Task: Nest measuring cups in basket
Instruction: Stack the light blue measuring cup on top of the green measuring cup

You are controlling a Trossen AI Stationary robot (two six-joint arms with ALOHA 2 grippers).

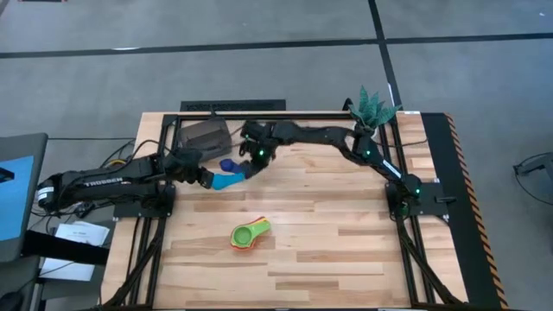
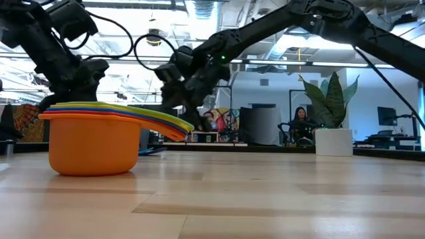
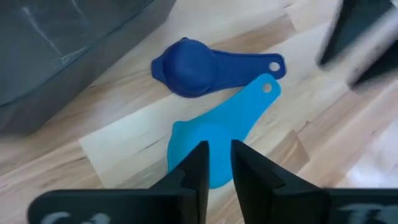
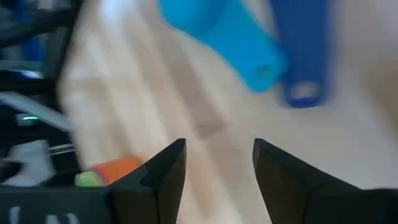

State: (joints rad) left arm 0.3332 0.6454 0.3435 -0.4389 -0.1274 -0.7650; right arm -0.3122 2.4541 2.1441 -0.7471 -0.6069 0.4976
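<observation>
Gripping: nothing; left gripper (image 3: 217, 163), fingers nearly shut above the light blue measuring cup (image 3: 214, 134).
Beside it: dark blue measuring cup (image 3: 205, 64), upside down, handles touching.
Right gripper (image 4: 217, 163): jaws apart, empty, above both.
Basket (image 1: 204, 135): nearby, behind them.
Orange-yellow-green stack (image 1: 250, 234): mid-table, well apart.

We see two dark, matte black jointed arms; the left arm (image 1: 121, 180) carries white "TROSSEN" lettering along its long link, and the right arm (image 1: 346, 142) shows small green indicator lights at its joints. Black cables loop from the upper links. The left gripper (image 3: 217, 168) has two flat black tapering fingers, and the right gripper (image 4: 217, 165) has broader black wedge-shaped fingers.
</observation>
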